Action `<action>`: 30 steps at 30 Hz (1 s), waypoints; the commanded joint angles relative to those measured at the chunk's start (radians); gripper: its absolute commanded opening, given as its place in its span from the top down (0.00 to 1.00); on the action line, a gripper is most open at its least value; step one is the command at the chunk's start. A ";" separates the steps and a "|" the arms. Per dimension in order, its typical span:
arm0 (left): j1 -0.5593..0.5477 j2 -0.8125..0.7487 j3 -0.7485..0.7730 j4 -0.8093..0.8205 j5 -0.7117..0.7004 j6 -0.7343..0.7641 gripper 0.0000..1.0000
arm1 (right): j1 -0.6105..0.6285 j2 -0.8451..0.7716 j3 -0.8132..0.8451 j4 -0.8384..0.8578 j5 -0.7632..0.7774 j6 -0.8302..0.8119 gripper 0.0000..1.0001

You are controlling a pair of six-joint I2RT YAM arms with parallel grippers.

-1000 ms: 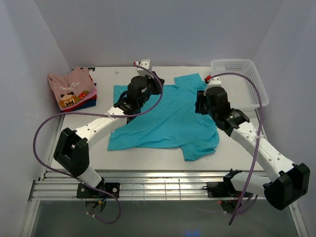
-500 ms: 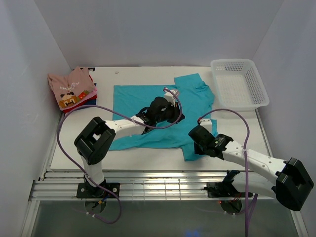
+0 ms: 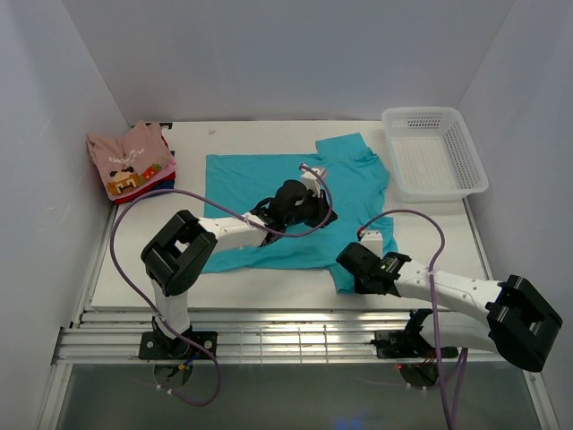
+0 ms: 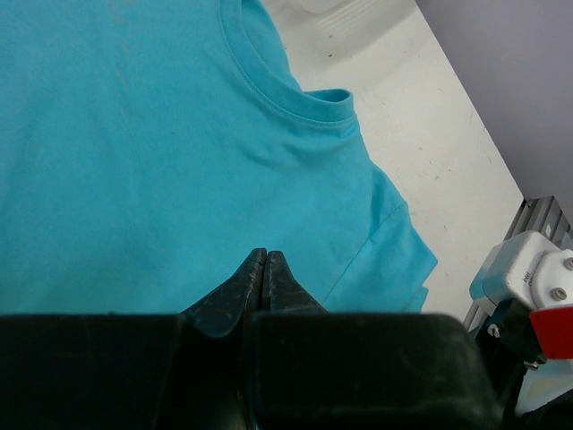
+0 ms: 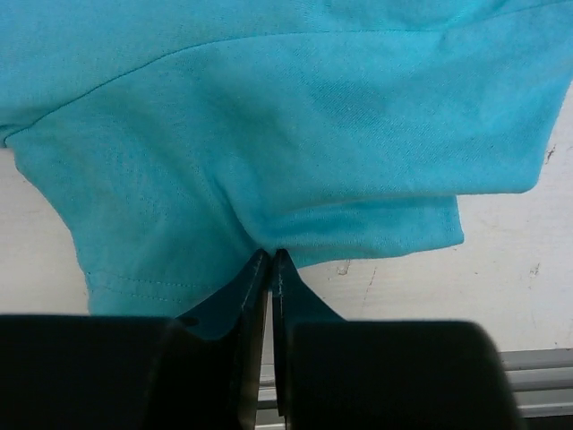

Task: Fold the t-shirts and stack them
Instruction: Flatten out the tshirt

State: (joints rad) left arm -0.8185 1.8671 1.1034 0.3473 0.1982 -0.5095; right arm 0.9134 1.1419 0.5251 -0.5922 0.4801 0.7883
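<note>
A teal t-shirt (image 3: 251, 179) lies spread flat on the white table, collar towards the far right. My left gripper (image 3: 320, 210) hovers over its middle below the collar (image 4: 269, 72); the jaws (image 4: 266, 255) are together, with flat cloth (image 4: 134, 134) below them and no fold seen between them. My right gripper (image 3: 346, 267) is at the near sleeve, shut (image 5: 269, 253) on the teal cloth (image 5: 269, 116), which puckers towards the tips. The folded t-shirts (image 3: 130, 161) are stacked at the far left, pink with a pixel graphic on top, red and dark blue beneath.
A white mesh basket (image 3: 434, 152) stands at the far right corner. The table's near edge and metal rails (image 5: 537, 358) run just in front of the right gripper. Part of the right arm (image 4: 519, 269) shows at the left wrist view's lower right.
Both arms came from the shirt's far side towards the near side. The right gripper reached the near sleeve and closed on it. The left gripper came down over the shirt's middle, jaws closing.
</note>
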 commanded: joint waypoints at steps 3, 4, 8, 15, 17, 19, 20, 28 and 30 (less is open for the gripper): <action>-0.004 -0.051 -0.019 0.022 -0.037 0.022 0.90 | 0.051 0.013 0.028 -0.095 0.011 0.066 0.92; -0.005 -0.052 -0.020 0.022 -0.042 0.023 0.90 | 0.068 0.006 0.044 -0.118 0.015 0.080 0.92; -0.005 -0.048 -0.028 0.022 -0.040 0.019 0.90 | 0.125 -0.016 0.134 -0.233 0.049 0.129 0.92; -0.005 -0.045 -0.043 0.022 -0.048 0.023 0.91 | 0.194 0.008 0.211 -0.339 0.061 0.198 0.82; -0.005 -0.059 -0.050 0.021 -0.055 0.031 0.91 | 0.197 0.030 0.216 -0.336 0.072 0.203 0.67; -0.004 -0.078 -0.068 0.015 -0.103 0.049 0.87 | 0.197 0.056 0.234 -0.340 0.097 0.201 0.54; -0.004 -0.112 -0.074 0.001 -0.130 0.057 0.82 | 0.197 0.065 0.271 -0.348 0.141 0.197 0.47; 0.091 -0.310 -0.027 -0.197 -0.514 0.195 0.32 | -0.089 0.142 0.547 -0.113 0.247 -0.229 0.40; 0.195 -0.322 0.004 -0.266 -0.526 0.195 0.32 | -0.189 0.163 0.567 0.050 0.154 -0.335 0.43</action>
State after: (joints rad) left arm -0.7540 1.6131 1.0504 0.1818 -0.1829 -0.3584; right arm 0.8528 1.2816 1.0462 -0.7712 0.6533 0.6945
